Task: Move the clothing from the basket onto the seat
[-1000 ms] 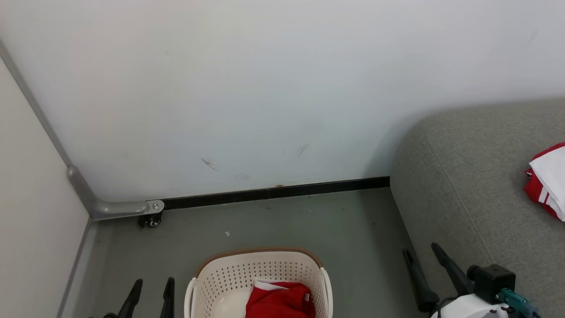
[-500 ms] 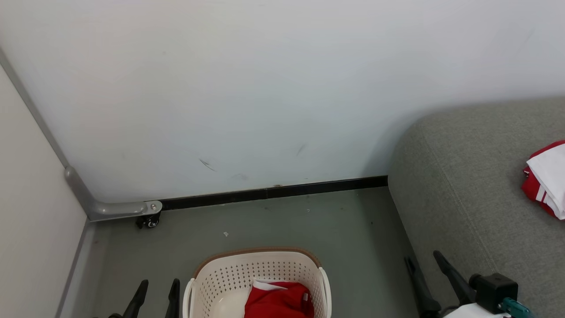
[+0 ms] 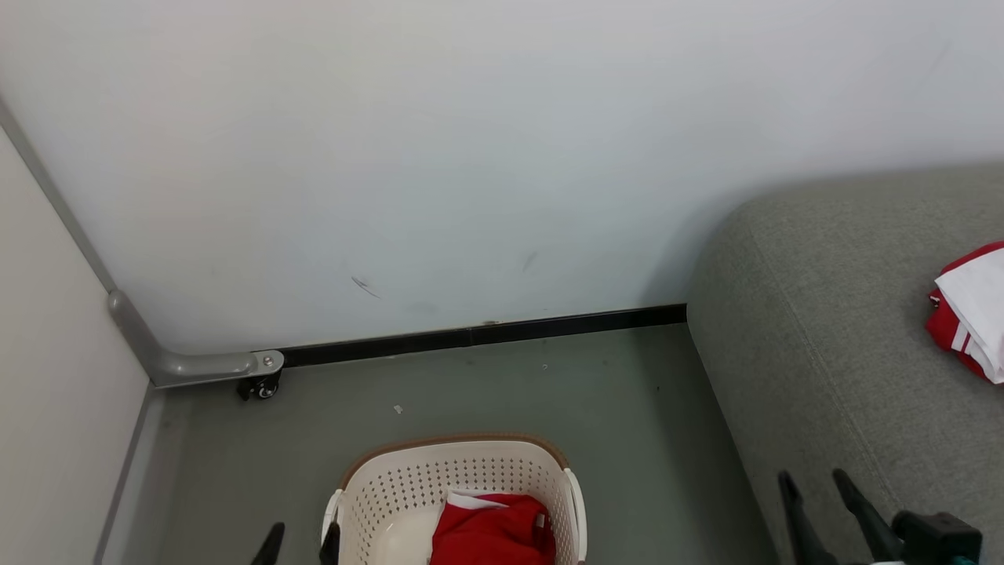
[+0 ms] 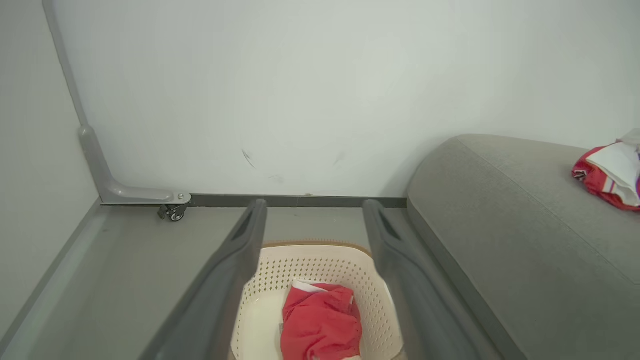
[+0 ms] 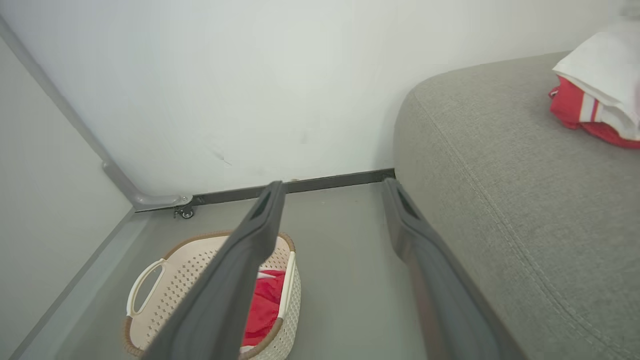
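Red white-trimmed garment (image 3: 492,530) in cream perforated plastic basket (image 3: 439,482), near; second garment (image 3: 969,314) on grey woven sofa (image 3: 823,314), right. Left gripper (image 3: 304,534), right gripper (image 3: 812,475): jaws apart, empty.

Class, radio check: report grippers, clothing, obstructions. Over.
Left gripper, right gripper open, empty. One red garment in basket, second garment on seat. No obstruction seen.
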You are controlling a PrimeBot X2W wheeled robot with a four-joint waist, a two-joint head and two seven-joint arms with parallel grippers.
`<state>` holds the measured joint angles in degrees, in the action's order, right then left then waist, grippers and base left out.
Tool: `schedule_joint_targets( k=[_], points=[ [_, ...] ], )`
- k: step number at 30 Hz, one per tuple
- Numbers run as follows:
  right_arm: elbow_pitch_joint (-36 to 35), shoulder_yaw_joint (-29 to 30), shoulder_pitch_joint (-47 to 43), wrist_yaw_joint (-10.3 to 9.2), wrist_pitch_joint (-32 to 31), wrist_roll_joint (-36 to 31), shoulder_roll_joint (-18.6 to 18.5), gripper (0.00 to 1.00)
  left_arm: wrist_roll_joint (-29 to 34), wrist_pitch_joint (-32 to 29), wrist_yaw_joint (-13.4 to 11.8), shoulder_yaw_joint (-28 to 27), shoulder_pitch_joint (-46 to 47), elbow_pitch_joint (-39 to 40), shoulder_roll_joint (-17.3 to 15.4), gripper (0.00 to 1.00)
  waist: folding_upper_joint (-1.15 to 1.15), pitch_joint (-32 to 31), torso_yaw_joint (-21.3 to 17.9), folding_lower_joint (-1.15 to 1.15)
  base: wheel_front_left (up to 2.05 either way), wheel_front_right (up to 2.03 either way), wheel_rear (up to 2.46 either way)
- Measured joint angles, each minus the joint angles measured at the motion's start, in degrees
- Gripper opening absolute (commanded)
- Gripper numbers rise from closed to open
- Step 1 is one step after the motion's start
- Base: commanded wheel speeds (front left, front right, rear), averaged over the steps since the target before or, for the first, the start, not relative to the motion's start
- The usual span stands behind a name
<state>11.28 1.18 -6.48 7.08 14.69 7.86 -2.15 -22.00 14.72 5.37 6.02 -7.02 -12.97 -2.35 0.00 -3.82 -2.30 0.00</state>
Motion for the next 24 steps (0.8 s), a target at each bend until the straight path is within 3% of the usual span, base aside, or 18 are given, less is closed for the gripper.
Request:
schedule_joint_targets(
  k=[15, 24],
  points=[
    [-0.3, 7.3, -9.0, 0.00, 0.0, 1.7, 0.3, 1.00, 4.0, 0.0, 1.4, 9.4, -1.9, -6.1, -0.1, 1.00, 0.00, 2.9, -1.6, 0.00, 0.00, 0.00, 0.00],
    [-3.7, 8.8, -11.6, 0.00, 0.0, 3.2, 0.5, 1.00, 6.7, 0.0, 1.9, 14.2, 1.2, -9.9, -0.3, 1.00, 0.00, 5.9, -3.1, 0.00, 0.00, 0.00, 0.00]
  ],
)
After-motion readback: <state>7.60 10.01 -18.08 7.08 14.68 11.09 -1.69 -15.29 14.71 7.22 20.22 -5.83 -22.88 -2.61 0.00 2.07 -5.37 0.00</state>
